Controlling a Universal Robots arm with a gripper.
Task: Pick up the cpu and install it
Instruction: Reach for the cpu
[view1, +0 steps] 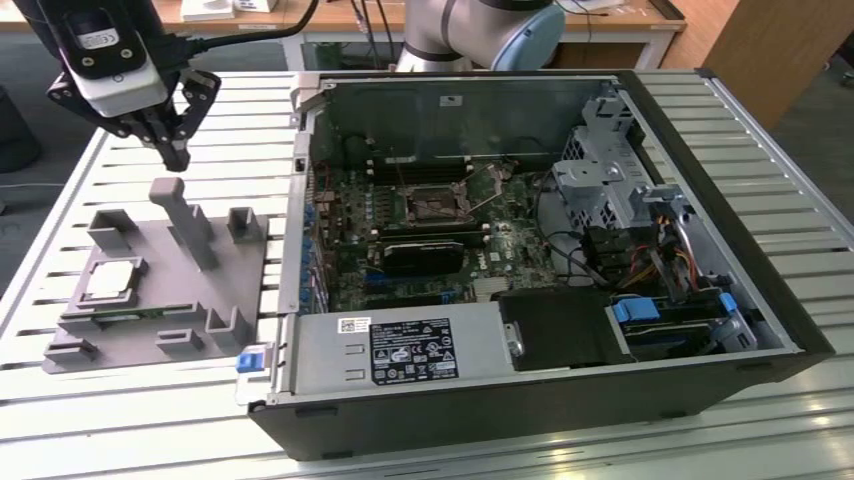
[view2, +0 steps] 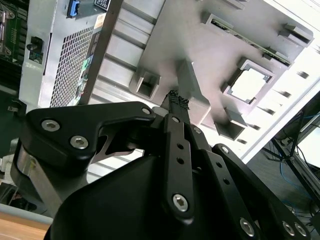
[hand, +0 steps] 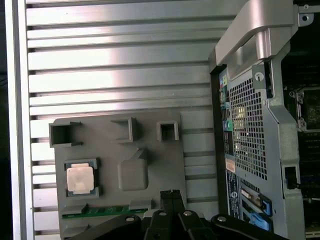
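Hovers clenched and empty as black gripper (view1: 171, 155) over grey plastic fixture plate (view1: 144, 248), apart from flat silver-grey square metal-topped cpu (view1: 110, 280) in its pocket; likely wants level, centred, edge-only grasp.

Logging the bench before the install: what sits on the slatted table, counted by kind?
cpu: 1
green memory module: 1
grey fixture: 1
open computer case: 1
Total: 4

In the first wrist view the picture's edge cuts off the gripper (hand: 172, 194), which hides part of the grey fixture (hand: 107, 165).
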